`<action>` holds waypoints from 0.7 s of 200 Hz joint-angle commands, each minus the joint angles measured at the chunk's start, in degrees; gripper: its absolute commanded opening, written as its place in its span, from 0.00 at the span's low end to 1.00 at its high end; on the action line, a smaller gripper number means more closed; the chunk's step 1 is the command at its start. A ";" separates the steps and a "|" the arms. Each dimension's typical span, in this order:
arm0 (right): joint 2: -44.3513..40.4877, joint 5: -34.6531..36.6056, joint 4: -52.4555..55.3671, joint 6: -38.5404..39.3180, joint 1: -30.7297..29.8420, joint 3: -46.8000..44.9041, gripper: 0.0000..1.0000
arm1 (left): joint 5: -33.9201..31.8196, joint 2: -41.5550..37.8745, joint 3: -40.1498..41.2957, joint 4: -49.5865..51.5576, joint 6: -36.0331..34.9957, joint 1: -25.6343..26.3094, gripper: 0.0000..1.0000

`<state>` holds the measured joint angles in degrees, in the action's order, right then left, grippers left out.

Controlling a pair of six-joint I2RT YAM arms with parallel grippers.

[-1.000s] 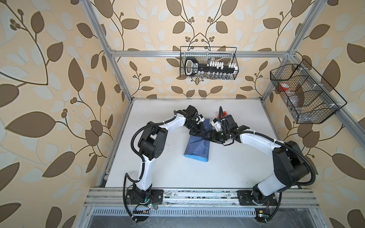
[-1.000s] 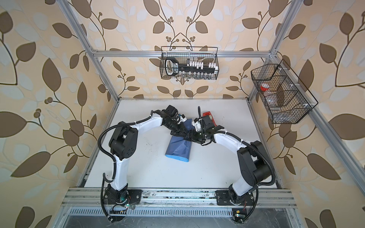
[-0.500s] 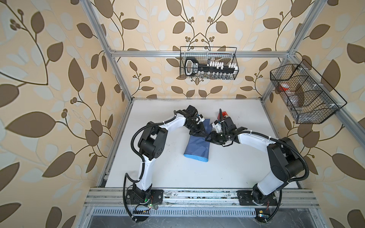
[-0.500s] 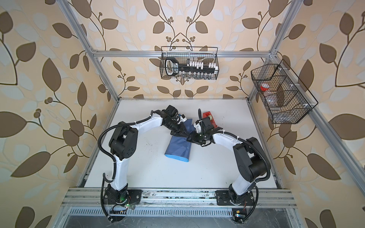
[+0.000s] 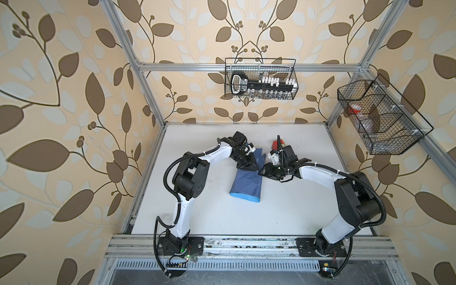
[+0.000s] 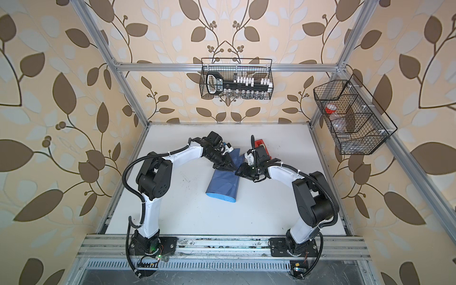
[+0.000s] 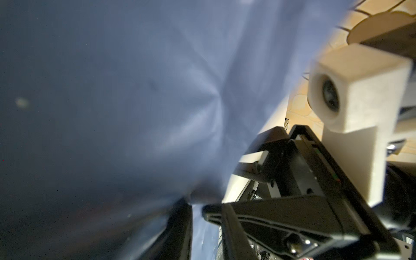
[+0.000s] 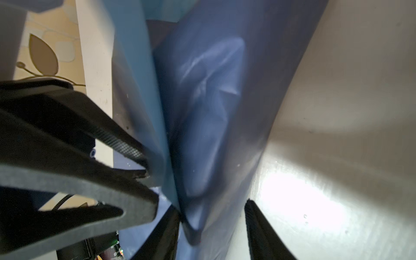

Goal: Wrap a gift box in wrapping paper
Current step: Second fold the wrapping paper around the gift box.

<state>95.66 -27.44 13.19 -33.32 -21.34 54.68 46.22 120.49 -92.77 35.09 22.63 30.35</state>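
On the white table point(image 5: 296, 209), a little behind its middle, you have the wrapping paper point(image 5: 245, 185) lying folded over on itself. Its dark slate face is up, and a strip of the light sky-blue face shows along the end nearest the arm bases. In both top views, the far end rises off the table into a standing flap between the two arms.

Your left gripper point(image 5: 254, 169) points in from the left and meets the paper at that raised end. In the right wrist view its two fingers point(image 8: 126, 146) come together at their tips against the light-blue edge. In the left wrist view the sheet bunches to a point there, so this gripper is pinching the wrapping paper.

Your right gripper point(image 8: 211, 206) points in from the opposite side, its tip almost touching the left one. Its jaws stand apart, with a soft fold of the dark paper lying between them. The finger on the bare-table side is clear of the sheet, so it clamps nothing.

You cannot pick out the gift box, because the paper hides whatever lies beneath it. The red tape dispenser point(image 5: 276, 143) sits just behind the right wrist.
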 commanded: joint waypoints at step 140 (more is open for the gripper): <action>2.69 1.61 -1.27 2.19 1.22 -5.02 0.29 | 0.86 -0.96 -12.60 13.90 -3.37 0.58 0.35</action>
<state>96.03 -31.27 7.07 -32.99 -20.45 52.23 45.56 122.37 -99.63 43.59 21.61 30.83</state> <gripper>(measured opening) 0.289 0.328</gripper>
